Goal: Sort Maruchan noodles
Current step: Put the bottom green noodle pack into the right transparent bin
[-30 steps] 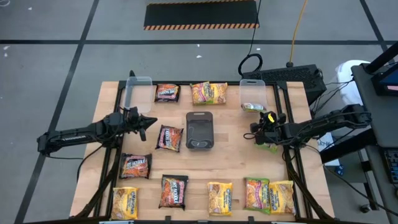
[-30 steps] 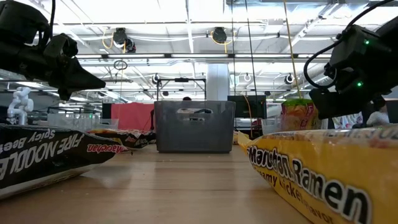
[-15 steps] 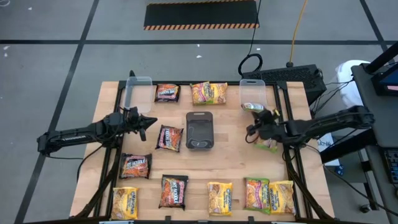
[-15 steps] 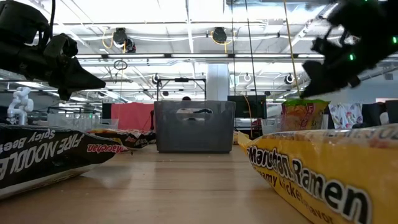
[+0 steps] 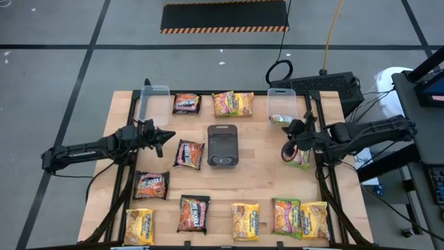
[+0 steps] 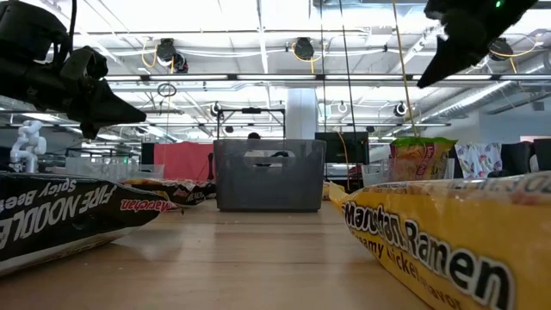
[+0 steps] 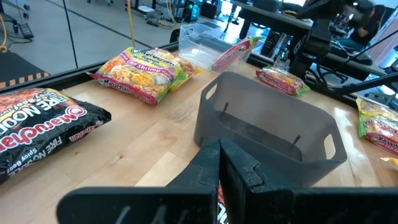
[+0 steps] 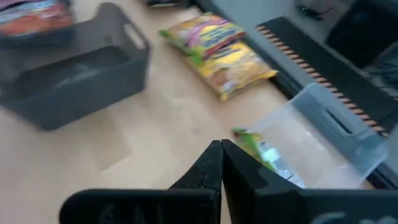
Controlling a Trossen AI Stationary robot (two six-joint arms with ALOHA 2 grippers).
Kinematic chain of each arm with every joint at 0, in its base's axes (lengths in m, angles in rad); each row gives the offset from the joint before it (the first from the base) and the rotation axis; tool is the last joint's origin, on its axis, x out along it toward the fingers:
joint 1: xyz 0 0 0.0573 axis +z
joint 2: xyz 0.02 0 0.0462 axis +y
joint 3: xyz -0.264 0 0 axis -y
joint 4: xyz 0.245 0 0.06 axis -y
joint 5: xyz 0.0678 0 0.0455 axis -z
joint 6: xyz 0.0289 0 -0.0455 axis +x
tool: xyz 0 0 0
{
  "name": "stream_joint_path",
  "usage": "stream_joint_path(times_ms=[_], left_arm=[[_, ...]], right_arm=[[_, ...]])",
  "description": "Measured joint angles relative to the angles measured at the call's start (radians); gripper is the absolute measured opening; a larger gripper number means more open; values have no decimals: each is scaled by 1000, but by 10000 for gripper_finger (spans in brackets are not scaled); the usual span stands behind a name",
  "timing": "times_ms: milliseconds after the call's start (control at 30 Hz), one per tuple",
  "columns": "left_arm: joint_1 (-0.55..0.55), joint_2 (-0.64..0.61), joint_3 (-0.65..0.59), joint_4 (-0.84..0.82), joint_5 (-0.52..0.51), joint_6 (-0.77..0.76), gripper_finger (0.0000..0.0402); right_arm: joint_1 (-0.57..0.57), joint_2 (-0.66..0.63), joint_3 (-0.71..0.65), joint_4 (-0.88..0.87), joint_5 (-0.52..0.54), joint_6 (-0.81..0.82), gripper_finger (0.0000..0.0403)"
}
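Right gripper (image 5: 288, 147), fingers closed and empty, hovers at three o'clock of the grey tray (image 5: 223, 146). Left gripper (image 5: 166, 134), also closed, waits at nine o'clock. Maruchan noodles (image 5: 234, 103) ring the tray; one green-edged packet (image 5: 280, 119) lies in the clear tub (image 5: 282, 105).

Low view: the yellow plastic ramen packet (image 6: 448, 237) in the foreground is cut off by the right and bottom edges; the black plastic "Fire Noodle" packet (image 6: 65, 215) is cut off at the left edge. The right tool (image 6: 469, 39) runs out past the top edge. Right wrist view: the whole scene is motion-blurred; the print on the green-edged packet (image 8: 264, 152) inside the clear plastic tub (image 8: 323, 134) cannot be read, and the dark grey rectangular plastic tray (image 8: 68, 78) is cut off at the left edge. Left wrist view: a packet beneath the left tool (image 7: 219, 165) shows only as a red sliver.
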Motion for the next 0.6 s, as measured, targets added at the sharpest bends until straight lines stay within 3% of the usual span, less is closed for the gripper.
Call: stream_joint_path(times_ms=[233, 433, 600], left_arm=[[0, 0, 0, -1, 0, 0, 6], [0, 0, 0, -1, 0, 3, 6], [0, 0, 0, -1, 0, 49, 6]], right_arm=[[119, 69, 48, -92, -146, 153, 0], [205, 130, 48, -129, -350, 314, 0], [254, 176, 48, -74, -515, 360, 0]])
